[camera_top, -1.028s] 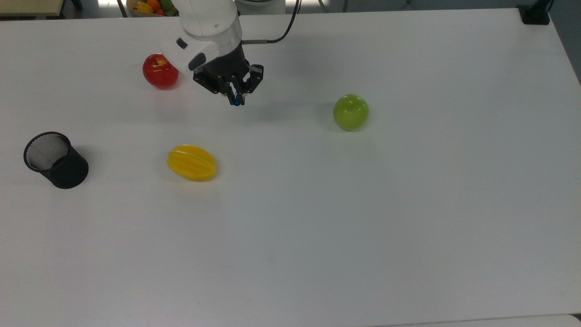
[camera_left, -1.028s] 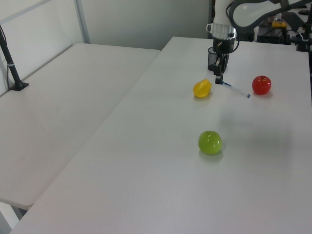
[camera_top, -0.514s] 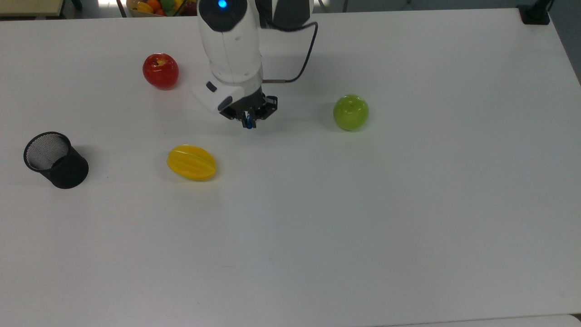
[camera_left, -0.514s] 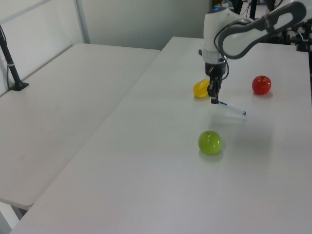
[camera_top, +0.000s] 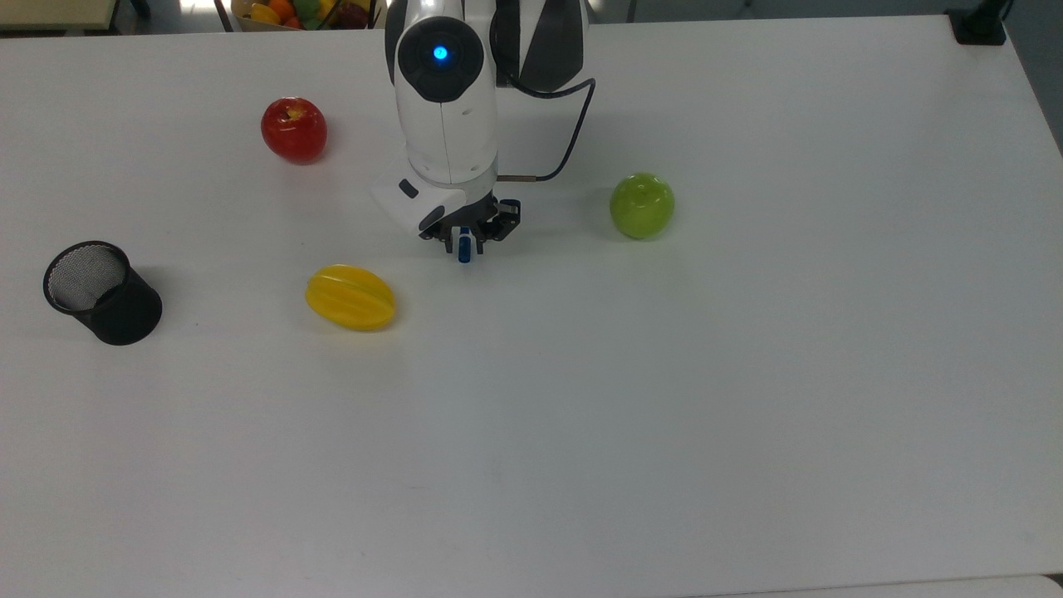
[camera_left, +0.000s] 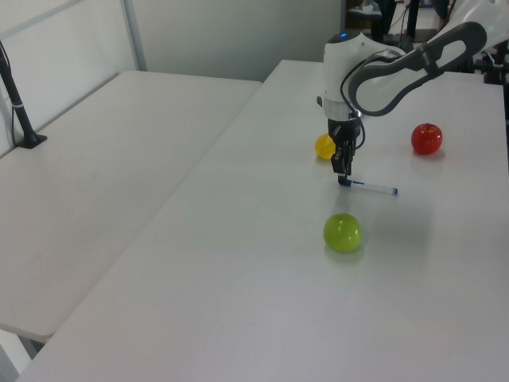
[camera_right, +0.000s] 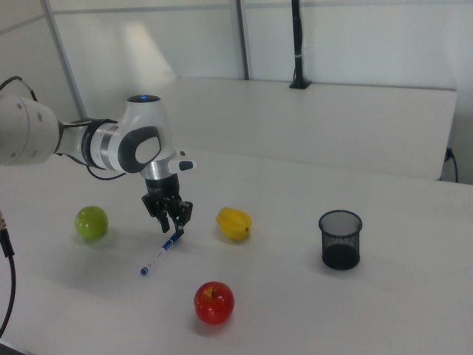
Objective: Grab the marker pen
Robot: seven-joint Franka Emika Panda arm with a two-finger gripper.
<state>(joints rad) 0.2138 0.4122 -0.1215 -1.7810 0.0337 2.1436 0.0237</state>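
Note:
The marker pen [camera_right: 160,255] is slim and white with blue ends. My gripper [camera_right: 175,229] is opening at its blue-capped end, and the barrel slants down toward the red apple side. In the left view the marker pen [camera_left: 371,188] sticks out to the right of the gripper [camera_left: 344,177], low over the table. From the top view, the arm covers most of the marker pen [camera_top: 464,247], whose blue-and-white end peeks out below the gripper [camera_top: 464,241]. Whether the pen's far end touches the table I cannot tell.
On the white table [camera_top: 747,374] lie a red apple [camera_top: 293,129], a green apple [camera_top: 642,205] and a yellow star fruit [camera_top: 350,296]. A black mesh cup [camera_top: 101,292] stands at the top view's left. A bowl of fruit [camera_top: 282,12] sits past the far edge.
The gripper, now opening at the pen's end, has moved from beside the red apple toward the table's middle, down and right in the top view. The fruits and cup stayed put.

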